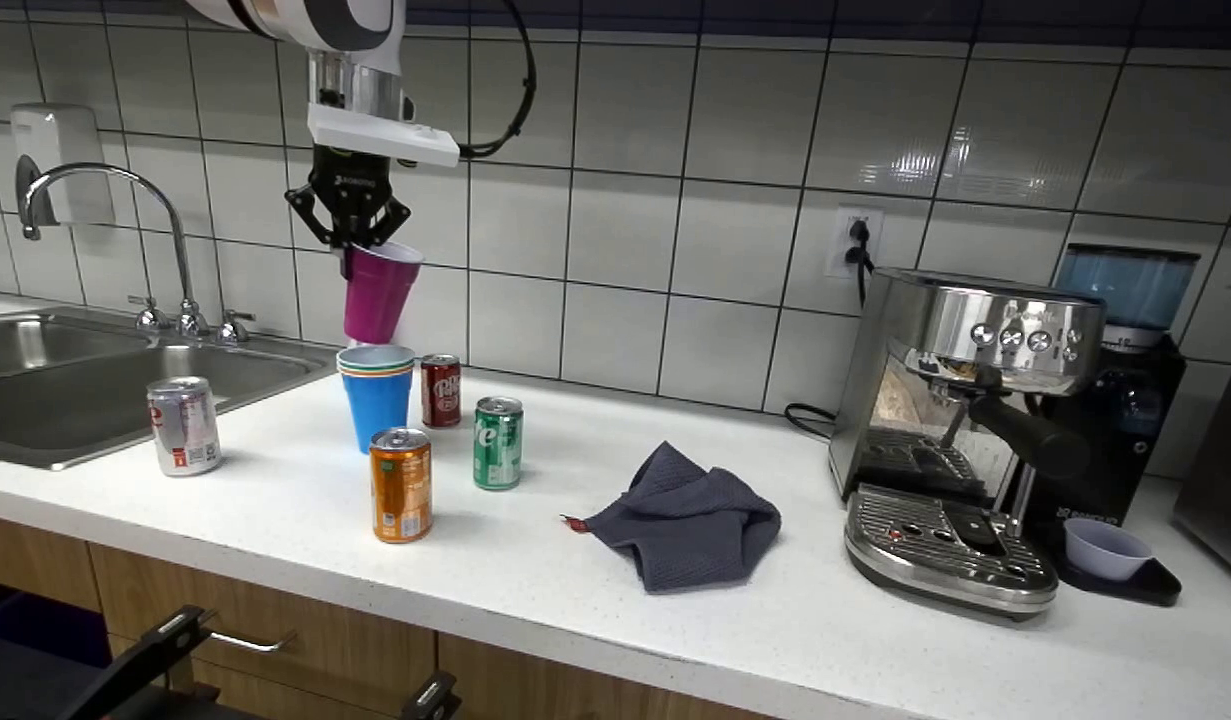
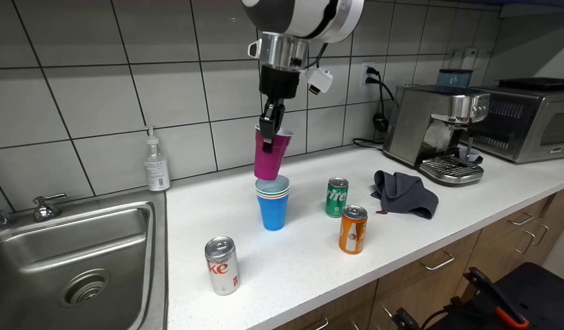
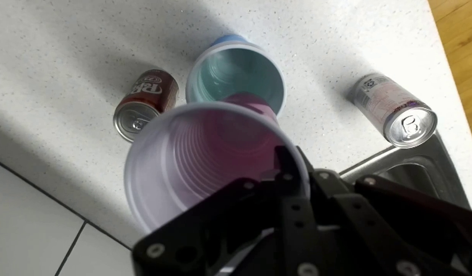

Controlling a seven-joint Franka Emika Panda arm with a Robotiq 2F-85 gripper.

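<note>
My gripper (image 1: 348, 262) is shut on the wall of a magenta cup (image 1: 378, 300), with one finger inside its rim and one outside, as the wrist view shows at the fingers (image 3: 297, 165). The cup is tilted, mouth up, and hangs in both exterior views just above a stack of cups (image 1: 377, 408), blue outermost. In the wrist view the magenta cup's base overlaps the mouth of the stack (image 3: 236, 73). A dark red can (image 1: 441, 392) stands close behind the stack. A green can (image 2: 336, 198), an orange can (image 2: 353, 230) and a silver can (image 2: 222, 266) stand around it.
A steel sink (image 2: 156, 256) with a tall faucet (image 1: 165, 195) lies beside the cups. A soap bottle (image 2: 157, 167) stands at the wall. A dark grey cloth (image 1: 690, 520), a coffee machine (image 1: 960, 430) and a microwave (image 2: 529, 121) are along the counter (image 1: 575, 610).
</note>
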